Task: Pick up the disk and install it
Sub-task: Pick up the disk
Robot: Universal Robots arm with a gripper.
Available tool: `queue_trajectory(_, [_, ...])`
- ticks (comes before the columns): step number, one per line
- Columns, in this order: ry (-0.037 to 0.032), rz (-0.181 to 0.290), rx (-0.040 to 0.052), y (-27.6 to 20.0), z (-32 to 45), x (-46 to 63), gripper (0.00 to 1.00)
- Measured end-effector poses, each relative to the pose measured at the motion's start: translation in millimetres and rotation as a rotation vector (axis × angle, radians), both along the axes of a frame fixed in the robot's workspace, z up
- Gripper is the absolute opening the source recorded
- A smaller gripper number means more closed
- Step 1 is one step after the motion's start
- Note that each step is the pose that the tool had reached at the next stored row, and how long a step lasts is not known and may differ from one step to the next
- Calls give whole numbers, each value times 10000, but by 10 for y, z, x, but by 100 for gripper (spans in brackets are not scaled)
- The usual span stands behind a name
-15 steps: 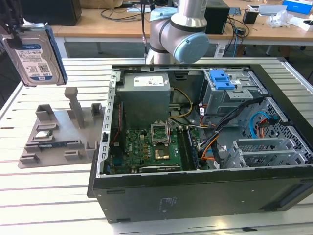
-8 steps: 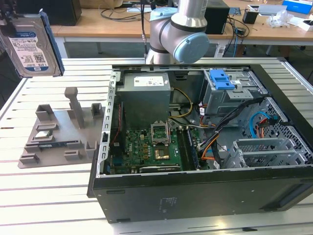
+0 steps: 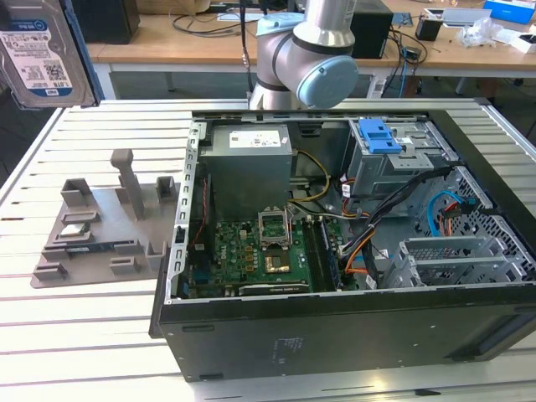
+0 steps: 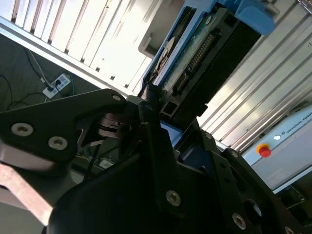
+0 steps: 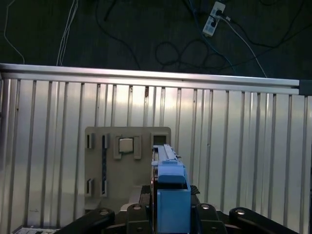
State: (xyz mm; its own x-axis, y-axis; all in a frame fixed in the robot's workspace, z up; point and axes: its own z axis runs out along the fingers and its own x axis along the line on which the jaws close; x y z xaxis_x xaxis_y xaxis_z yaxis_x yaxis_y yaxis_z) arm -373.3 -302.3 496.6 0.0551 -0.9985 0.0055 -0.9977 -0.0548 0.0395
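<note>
The disk, a silver-grey drive with a blue-and-white label and a blue side rail, hangs high at the exterior view's left, well above the slatted table. In the second wrist view the disk shows its connector edge and blue rails, with my gripper shut on its lower end. In the first wrist view the disk is seen edge-on, its blue rail clamped between the black fingers of my gripper. It hangs over the grey holder plate.
The open computer case lies on the table at the exterior view's right, with a grey drive cage topped by a blue latch, a power-supply box and a motherboard. The grey holder plate sits left of it.
</note>
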Motion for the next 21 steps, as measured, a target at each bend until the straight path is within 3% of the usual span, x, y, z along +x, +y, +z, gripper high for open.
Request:
queue_trajectory(5, [0, -1, 1, 0, 148, 0, 37])
queue_trajectory(13, [-1, 3, 5, -1, 149, 17, 37])
queue_trajectory(21, [0, 1, 4, 0, 149, 298, 37])
